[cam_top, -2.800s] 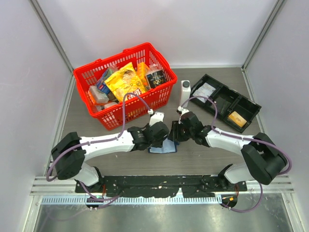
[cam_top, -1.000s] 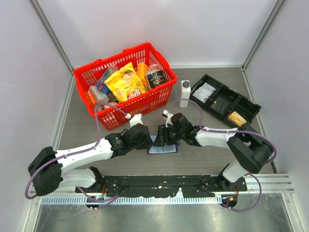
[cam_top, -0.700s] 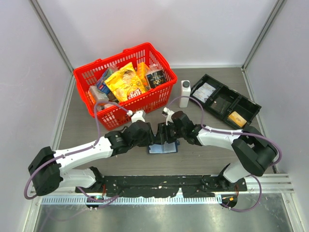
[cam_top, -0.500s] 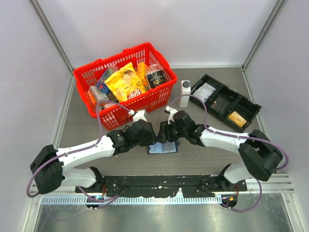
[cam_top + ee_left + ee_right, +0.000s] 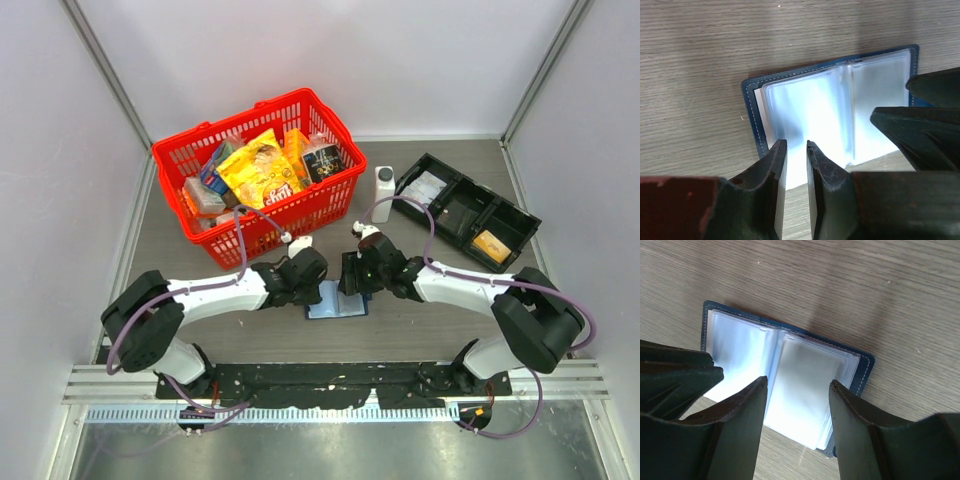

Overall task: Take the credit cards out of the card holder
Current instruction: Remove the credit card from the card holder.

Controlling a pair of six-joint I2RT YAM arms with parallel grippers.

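**Open card holder (image 5: 810, 105) under L gripper (image 5: 796, 155) + R gripper (image 5: 797, 384)**

The card holder lies flat on the table (image 5: 700, 50), navy cover down, pale clear sleeves (image 5: 740, 347) facing up. It sits right below both sets of fingertips, btwn the two grippers.

L gripper: fingers (image 5: 771, 172) nearly together, w/ only a thin slit btwn them. Tips are at the near edge of the sleeves on its side. Pale plastic shows thru the slit. Can't tell if they're pinching it or just hanging over it.

R gripper: fingers (image 5: 747, 407) set wide apart, nothing clamped. They straddle the sleeve page on its half of the holder. Can't tell if the tips touch the plastic. In the L wrist view the R fingers show at the right edge, close to L's but apart.

Cards: sleeves too glary to tell if any sit inside. One orange card (image 5: 491, 245) lies in the end slot of a black tray (image 5: 520, 212), well off to the R gripper's right. A white bottle (image 5: 383, 195) stands upright beyond the R gripper, near the tray. A red basket (image 5: 200, 150) full of packets sits beyond the L gripper, to its left.
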